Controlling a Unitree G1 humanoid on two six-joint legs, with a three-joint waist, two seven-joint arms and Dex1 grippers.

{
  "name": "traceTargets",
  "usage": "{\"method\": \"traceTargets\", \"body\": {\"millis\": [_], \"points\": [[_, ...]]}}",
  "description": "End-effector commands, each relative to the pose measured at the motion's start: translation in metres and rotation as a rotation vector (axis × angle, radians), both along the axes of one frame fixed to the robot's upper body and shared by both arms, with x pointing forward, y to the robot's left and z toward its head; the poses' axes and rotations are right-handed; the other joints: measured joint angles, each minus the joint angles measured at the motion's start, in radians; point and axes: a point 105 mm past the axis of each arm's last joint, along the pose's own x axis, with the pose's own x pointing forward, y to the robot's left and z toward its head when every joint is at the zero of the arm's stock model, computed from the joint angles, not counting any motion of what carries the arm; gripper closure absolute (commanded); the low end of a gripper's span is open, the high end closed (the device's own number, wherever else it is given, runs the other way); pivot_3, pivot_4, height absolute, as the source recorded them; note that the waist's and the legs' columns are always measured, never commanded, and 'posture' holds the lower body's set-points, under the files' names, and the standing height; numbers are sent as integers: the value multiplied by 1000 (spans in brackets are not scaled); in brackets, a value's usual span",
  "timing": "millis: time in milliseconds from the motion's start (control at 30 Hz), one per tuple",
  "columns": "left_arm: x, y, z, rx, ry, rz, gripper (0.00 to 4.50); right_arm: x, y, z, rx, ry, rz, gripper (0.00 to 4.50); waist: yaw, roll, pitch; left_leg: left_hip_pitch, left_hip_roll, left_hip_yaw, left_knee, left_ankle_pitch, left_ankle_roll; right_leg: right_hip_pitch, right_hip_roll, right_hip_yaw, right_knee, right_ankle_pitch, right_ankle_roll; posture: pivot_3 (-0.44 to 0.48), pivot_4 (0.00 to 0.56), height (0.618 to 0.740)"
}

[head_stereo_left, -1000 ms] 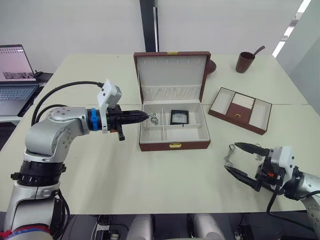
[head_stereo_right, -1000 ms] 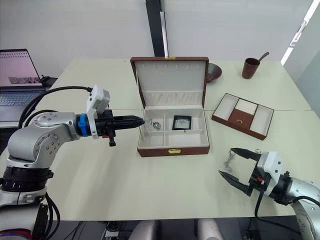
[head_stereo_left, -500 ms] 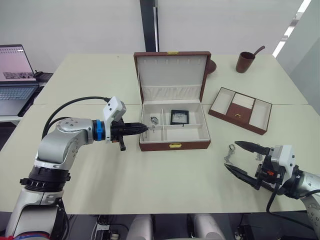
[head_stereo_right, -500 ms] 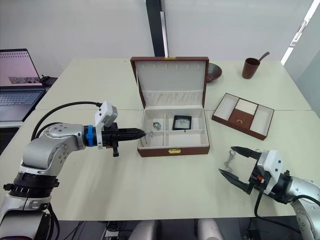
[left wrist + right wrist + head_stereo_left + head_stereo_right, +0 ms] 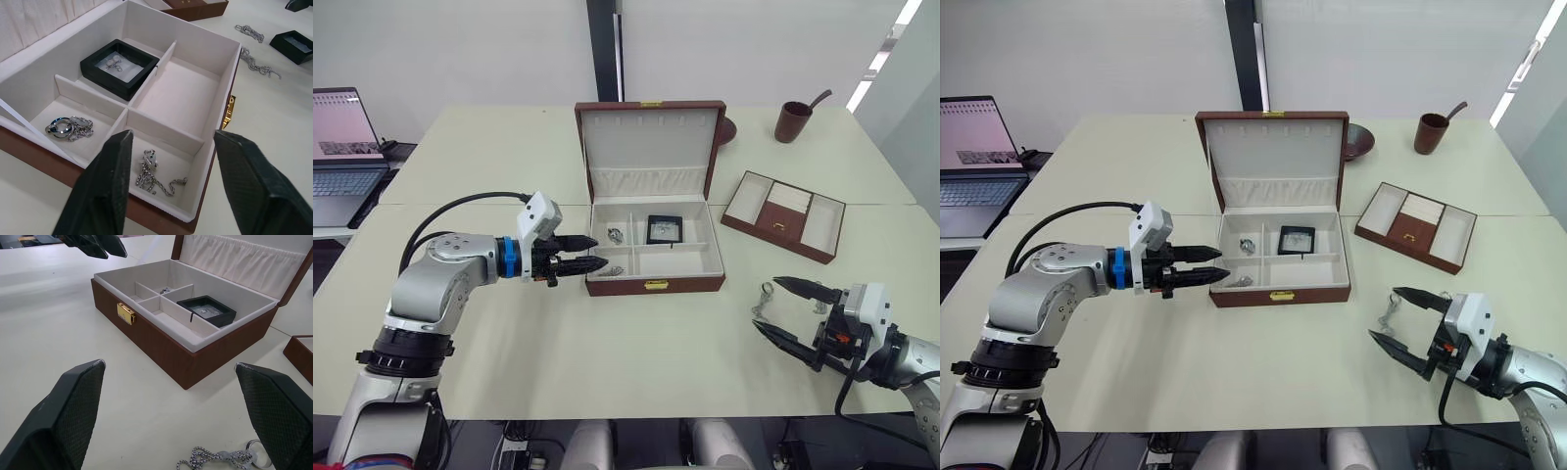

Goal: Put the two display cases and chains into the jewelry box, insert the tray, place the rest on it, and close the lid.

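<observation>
On the desk [image 5: 509,392], the jewelry box [image 5: 653,285] stands open, one display case [image 5: 663,229] and two chains inside. The left hand [image 5: 588,253] hovers spread and empty at its left wall; the right hand [image 5: 790,311], spread, must next pinch a chain [image 5: 763,302] lying at its fingertips, the tray [image 5: 782,215] waiting far right.

Jewelry box [image 5: 653,284] stands open, approach from above unobstructed; upright lid [image 5: 649,147] blocks the rear. Front right compartment [image 5: 185,95] is free. Bare worktop [image 5: 636,343] fronts the box.
</observation>
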Motion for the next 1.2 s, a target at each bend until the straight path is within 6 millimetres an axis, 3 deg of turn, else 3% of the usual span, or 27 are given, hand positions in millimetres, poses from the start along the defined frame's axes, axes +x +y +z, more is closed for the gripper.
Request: {"method": "traceTargets", "body": {"millis": [33, 100, 267, 433, 600, 967, 1200], "points": [[0, -1, 7, -13, -21, -5, 597, -2, 2, 16, -5, -55, 17, 0, 0, 0, 0, 0, 0, 0, 0, 0, 0, 0, 0, 0, 0, 0, 0, 0, 150, 740], [0, -1, 8, -23, -21, -7, 15, -1, 1, 17, -4, -47, 21, 0, 0, 0, 0, 0, 0, 0, 0, 0, 0, 0, 0, 0, 0, 0, 0, 0, 150, 740], [-6, -1, 14, -59, -1, -20, 15, 1, -2, 20, 6, -48, 11, 0, 0, 0, 0, 0, 0, 0, 0, 0, 0, 0, 0, 0, 0, 0, 0, 0, 150, 740], [-16, 18, 23, -121, 33, 35, 15, 5, -20, 24, 13, -47, -67, 0, -2, 0, 0, 0, 1, 0, 0, 0, 0, -1, 0, 0, 0, 0, 0, 0, 150, 740], [-22, 51, 22, -159, 45, 182, 15, 12, -56, 18, 7, -17, -202, 0, 0, 0, 0, 0, 1, 0, 0, 0, 0, 0, 0, 0, 0, 0, 0, 0, 150, 740], [-28, 121, -11, -176, -129, 720, 15, 38, -160, 8, 136, -88, -738, 0, 0, 0, 0, 1, 2, 3, -1, 0, 0, 0, -6, 2, 1, 0, 0, 0, 150, 740], [-34, 162, -30, -163, -271, 1101, 15, 42, -189, -2, 157, -137, -946, 0, 0, 1, -1, 1, 1, 8, -1, 0, 0, 0, -6, 3, 0, 0, 0, 0, 150, 740]]}}
